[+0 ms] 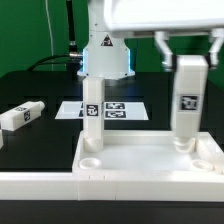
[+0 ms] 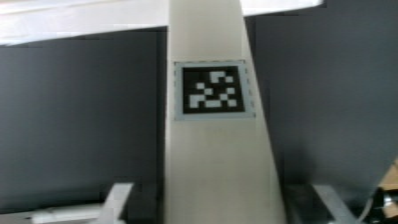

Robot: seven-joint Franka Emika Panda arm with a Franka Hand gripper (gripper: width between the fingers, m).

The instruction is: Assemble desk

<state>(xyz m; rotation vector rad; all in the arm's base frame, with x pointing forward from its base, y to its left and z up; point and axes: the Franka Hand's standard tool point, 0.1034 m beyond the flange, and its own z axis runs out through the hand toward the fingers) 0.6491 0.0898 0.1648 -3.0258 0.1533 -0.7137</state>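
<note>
The tool, its fingers closed, grips a leg upright above the desk top at the exterior view's right; a second leg stands in the far left socket.

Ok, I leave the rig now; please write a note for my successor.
End effector: closed, jaws gripping the head of the second leg.
Top: flat in front. Done: first leg upright on it at the exterior view's left. Second leg: held above it, at the right.
Third leg lies loose on the table, further left. Fourth: partly in view at the left edge.
To do: fit the second leg and those two; whether the standing one is tight, I cannot tell.
</note>
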